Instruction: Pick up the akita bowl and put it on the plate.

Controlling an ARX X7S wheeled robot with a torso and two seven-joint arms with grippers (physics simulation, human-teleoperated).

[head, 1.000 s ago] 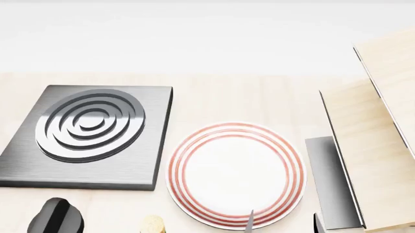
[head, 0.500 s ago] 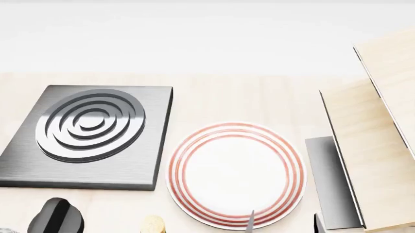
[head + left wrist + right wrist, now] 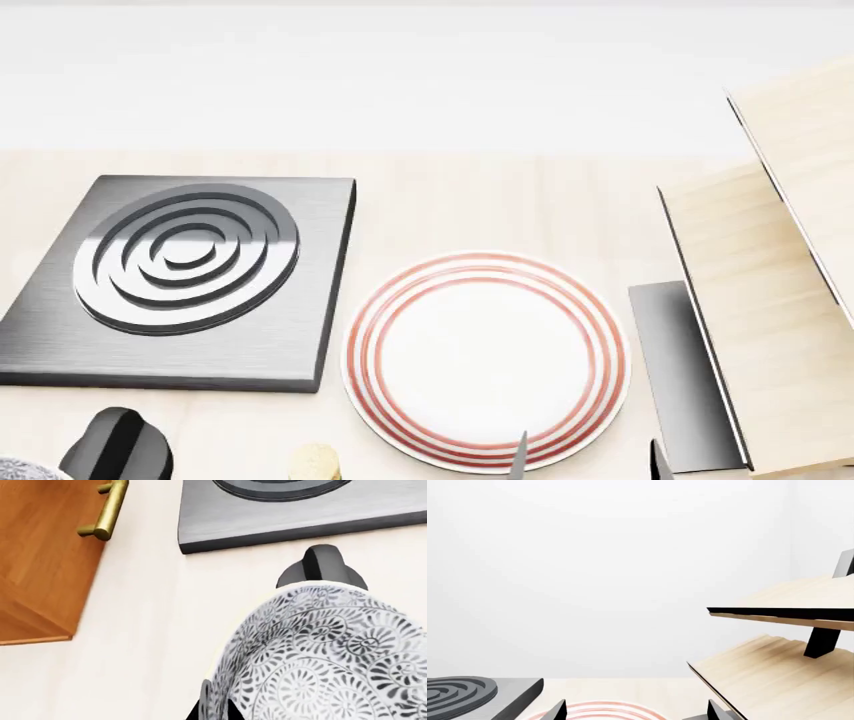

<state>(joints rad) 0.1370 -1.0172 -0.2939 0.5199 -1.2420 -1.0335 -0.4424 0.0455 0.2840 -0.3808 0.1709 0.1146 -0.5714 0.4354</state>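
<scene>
Left wrist view: the akita bowl [image 3: 320, 655] is seen filling the near part of the frame, its patterned wall cut off by the frame edges. Dark parts of the left pincer [image 3: 212, 707] are seen at the bowl's rim; whether it is clamped there cannot be told. Beyond the bowl a black knob [image 3: 321, 572] is noted, then the burner [image 3: 300, 515], cut off by the frame. A wooden cabinet [image 3: 40, 560] with a brass handle [image 3: 107, 510] is seen to one side. No writing is seen.

Head view: against half a second ago, a grey patterned sliver of the bowl [image 3: 27, 470] is now seen at the lower left corner beside the knob [image 3: 118, 445]. The plate [image 3: 487, 360] is unchanged on the table [image 3: 534, 210], bare, right of the burner [image 3: 187, 280]. Wooden shelves [image 3: 761, 300] are cut off at right.

Right wrist view: the right pincer [image 3: 637, 712] is noted with fingertips [image 3: 557, 711] held apart, gripping nothing, above the plate's red rings [image 3: 607, 712].
</scene>
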